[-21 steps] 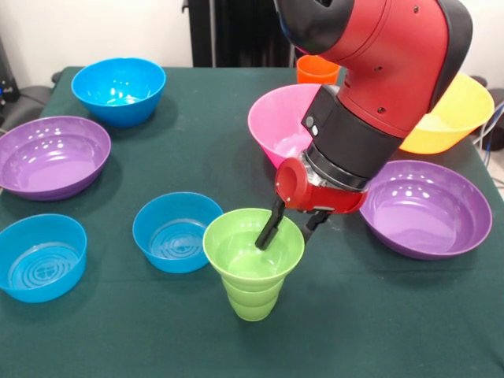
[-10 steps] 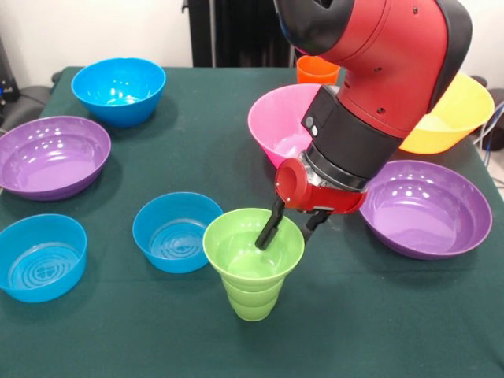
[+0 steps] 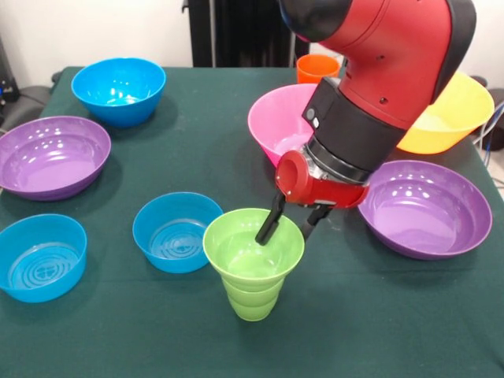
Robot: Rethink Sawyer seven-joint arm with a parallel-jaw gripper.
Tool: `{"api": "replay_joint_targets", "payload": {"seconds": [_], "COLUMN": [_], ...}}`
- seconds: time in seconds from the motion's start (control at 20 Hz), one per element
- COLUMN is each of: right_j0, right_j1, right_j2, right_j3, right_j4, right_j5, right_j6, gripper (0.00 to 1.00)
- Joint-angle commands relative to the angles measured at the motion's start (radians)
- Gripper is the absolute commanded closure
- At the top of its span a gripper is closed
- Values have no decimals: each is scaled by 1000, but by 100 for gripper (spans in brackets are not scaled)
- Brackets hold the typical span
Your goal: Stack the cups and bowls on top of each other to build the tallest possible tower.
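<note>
A lime green ridged cup point(image 3: 252, 303) stands at the front middle of the table. My gripper point(image 3: 287, 228) hangs over the cup's far right rim, open. One black finger point(image 3: 269, 228) dips inside the cup and the other is outside the rim. The orange cup point(image 3: 315, 68) stands at the far side, partly behind my arm. A pink bowl point(image 3: 276, 118) and a yellow-orange bowl point(image 3: 453, 118) sit near it.
Purple bowls lie at the right point(image 3: 429, 209) and the left point(image 3: 51, 157). Blue bowls sit at the far left point(image 3: 118, 88), the near left point(image 3: 41, 258) and just left of the green cup point(image 3: 175, 232). The dark green table cloth point(image 3: 394, 331) covers the table.
My arm has lifted slightly. The green cup has stayed where it was.
</note>
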Motion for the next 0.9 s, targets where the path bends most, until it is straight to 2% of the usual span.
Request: {"api": "replay_joint_targets", "payload": {"seconds": [0.05, 0.5, 0.65, 0.9], "right_j0": [0, -29, -36, -58], "right_j1": [-62, -133, -172, -264], "right_j2": [121, 167, 170, 168], "right_j3": [104, 178, 212, 337], "right_j4": [15, 27, 34, 57], "right_j5": [19, -5, 27, 93], "right_j6": [-85, -116, -131, -162], "gripper": [0, 0, 0, 0]}}
